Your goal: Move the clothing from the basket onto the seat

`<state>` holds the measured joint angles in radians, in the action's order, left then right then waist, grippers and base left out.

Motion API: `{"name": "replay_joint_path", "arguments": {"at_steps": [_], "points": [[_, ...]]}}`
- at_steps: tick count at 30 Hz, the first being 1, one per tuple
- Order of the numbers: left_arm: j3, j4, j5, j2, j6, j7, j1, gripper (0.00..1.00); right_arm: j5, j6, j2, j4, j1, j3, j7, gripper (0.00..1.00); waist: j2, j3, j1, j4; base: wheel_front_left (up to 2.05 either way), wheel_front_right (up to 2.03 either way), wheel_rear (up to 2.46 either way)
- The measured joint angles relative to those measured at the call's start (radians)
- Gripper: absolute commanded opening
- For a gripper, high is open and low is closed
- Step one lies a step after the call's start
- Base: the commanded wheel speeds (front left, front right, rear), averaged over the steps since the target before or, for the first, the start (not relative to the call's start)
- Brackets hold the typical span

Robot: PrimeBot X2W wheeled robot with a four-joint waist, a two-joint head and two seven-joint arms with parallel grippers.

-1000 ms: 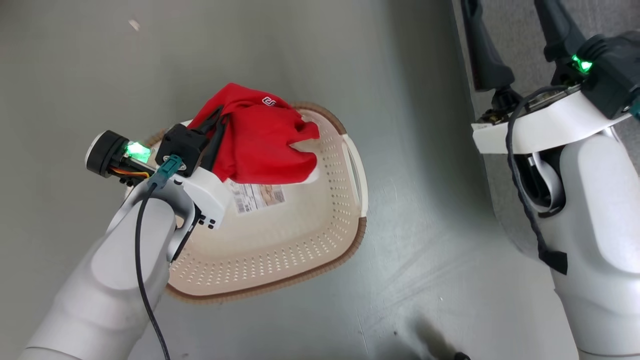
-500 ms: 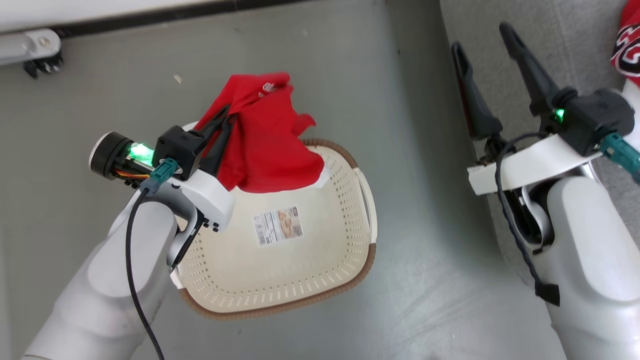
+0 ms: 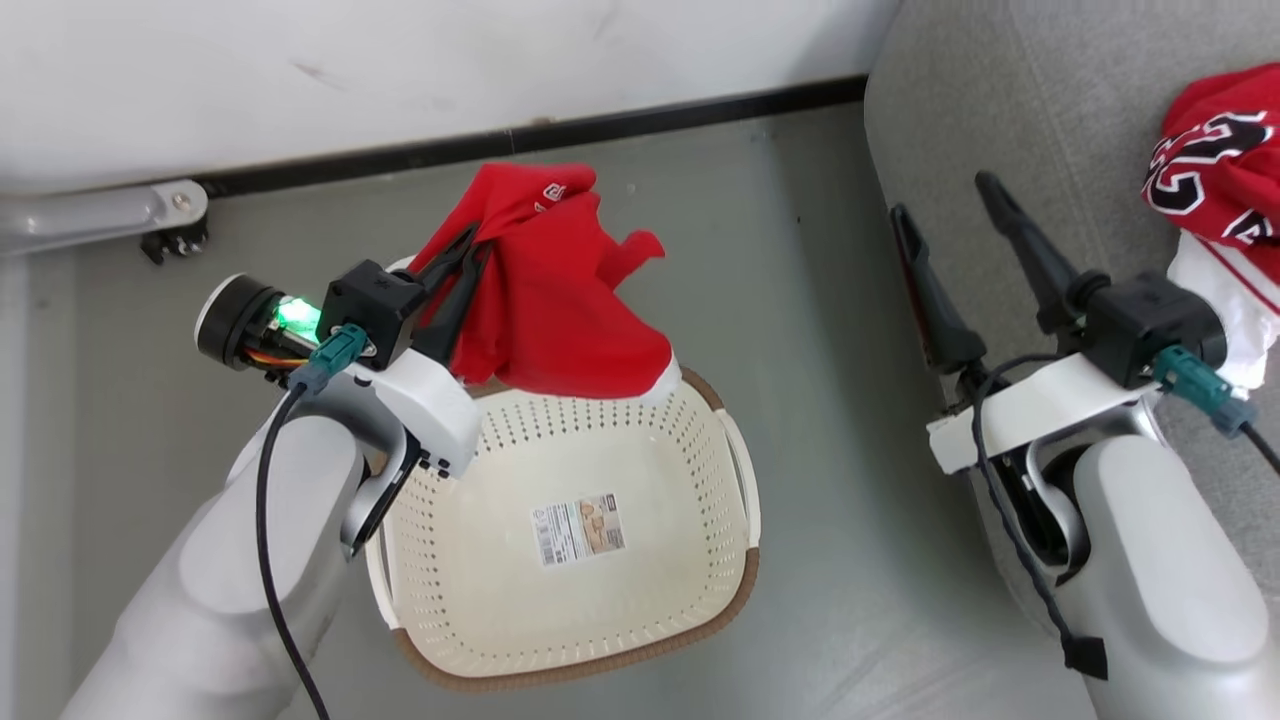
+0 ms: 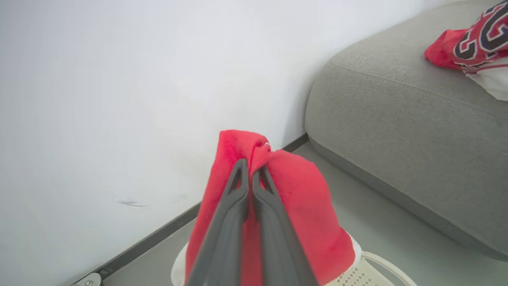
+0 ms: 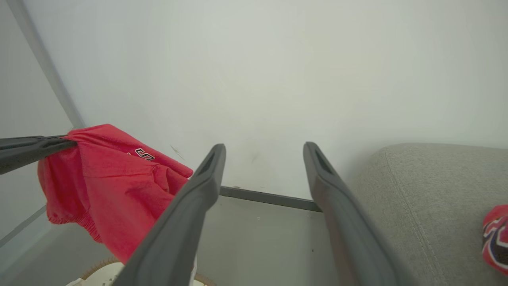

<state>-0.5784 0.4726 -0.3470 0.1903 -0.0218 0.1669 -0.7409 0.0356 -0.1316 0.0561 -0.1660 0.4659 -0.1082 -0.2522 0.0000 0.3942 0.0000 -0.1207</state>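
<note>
While the left gripper pinches a red basketball garment above the basket, the right gripper hangs spread. The carry probably needs a swing right over the grey sofa, then release.

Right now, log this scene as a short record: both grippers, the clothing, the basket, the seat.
left gripper: shut on a red garment, held above the basket's far rim
right gripper: open, holding nothing, near the seat's edge
second garment: red with black-and-white numbers, lying on the seat
basket: on the floor beside the seat, label sticker on its bottom
seat: grey sofa
</note>
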Motion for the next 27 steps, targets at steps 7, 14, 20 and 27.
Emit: {"name": "replay_joint_path", "arguments": {"at_steps": [7,14,20,27], "points": [[0.017,-0.024,-0.031,0.016,0.002,-0.024,0.044,0.00,0.007,0.000,0.006,-0.021,-0.031,-0.021,0.000,1.00,0.0000,-0.077,0.0000,0.011,0.00,0.00,0.00],[0.021,-0.053,-0.050,0.027,0.010,-0.044,0.100,0.00,0.017,0.000,0.017,-0.041,-0.050,-0.041,0.000,1.00,0.0000,-0.151,0.0000,0.026,0.00,0.00,0.00],[0.022,-0.083,-0.058,0.036,0.012,-0.071,0.137,0.00,0.025,0.000,0.022,-0.066,-0.083,-0.058,0.000,1.00,0.0000,-0.211,0.0000,0.042,0.00,0.00,0.00],[0.022,-0.121,-0.077,0.042,0.014,-0.104,0.175,0.00,0.038,0.000,0.039,-0.088,-0.110,-0.086,0.000,1.00,0.0000,-0.274,0.0000,0.061,0.00,0.00,0.00]]}}
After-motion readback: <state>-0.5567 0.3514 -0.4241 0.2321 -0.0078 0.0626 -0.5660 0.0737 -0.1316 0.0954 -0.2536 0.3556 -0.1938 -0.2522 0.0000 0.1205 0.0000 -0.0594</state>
